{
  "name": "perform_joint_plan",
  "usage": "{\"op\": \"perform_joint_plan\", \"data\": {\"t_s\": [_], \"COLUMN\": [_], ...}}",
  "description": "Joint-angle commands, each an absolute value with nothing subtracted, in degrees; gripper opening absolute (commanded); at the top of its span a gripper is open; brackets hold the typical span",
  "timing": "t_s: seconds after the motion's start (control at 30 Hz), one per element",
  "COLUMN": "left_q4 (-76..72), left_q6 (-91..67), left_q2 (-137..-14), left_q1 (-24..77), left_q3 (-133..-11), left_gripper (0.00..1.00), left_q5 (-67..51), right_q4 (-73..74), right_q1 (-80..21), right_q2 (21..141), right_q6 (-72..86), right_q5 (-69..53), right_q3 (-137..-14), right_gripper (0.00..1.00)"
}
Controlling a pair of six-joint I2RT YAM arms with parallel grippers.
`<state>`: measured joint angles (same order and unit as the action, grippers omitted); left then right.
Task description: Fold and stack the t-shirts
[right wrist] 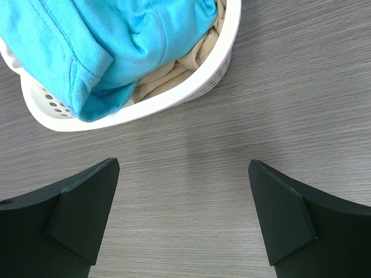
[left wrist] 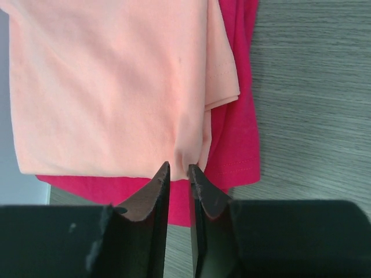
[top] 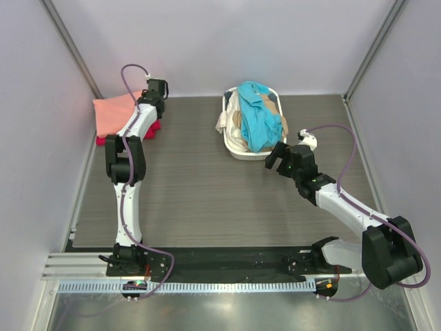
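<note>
A folded salmon-pink t-shirt lies on a folded crimson red t-shirt at the far left of the table. In the left wrist view the salmon shirt covers most of the crimson one. My left gripper is shut on the near edge of the salmon shirt, and the cloth puckers between the tips. A teal blue t-shirt lies crumpled over a beige t-shirt in the basket. My right gripper is open and empty over bare table, just in front of the basket.
The white oval laundry basket stands at the back centre of the grey wood-grain table. Pale walls close in the left, back and right sides. A black rail with the arm bases runs along the near edge.
</note>
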<state>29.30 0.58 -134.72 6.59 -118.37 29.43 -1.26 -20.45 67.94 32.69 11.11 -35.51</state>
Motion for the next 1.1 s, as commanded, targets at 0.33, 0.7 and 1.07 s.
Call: {"op": "perform_joint_plan", "data": {"t_s": [0.33, 0.7, 1.07], "left_q4": [27.2, 26.6, 27.3], "left_q6": [0.5, 0.3, -0.7], "left_q2": [-133.1, -124.4, -125.4], "left_q1": [6.5, 7.2, 8.1], "left_q3": [-118.2, -112.2, -112.7], "left_gripper": [0.00, 0.00, 0.67], "left_q5": [26.3, 25.8, 27.5], "right_q4": [-3.8, -4.5, -5.2], "right_q1": [-19.6, -19.3, -19.0], "right_q2": [67.9, 67.2, 66.2], "right_q6": [32.4, 32.8, 33.1], "right_q5": [10.3, 10.4, 10.0], "right_q3": [-37.3, -36.4, -35.5], "right_gripper": [1.00, 0.99, 1.00]}}
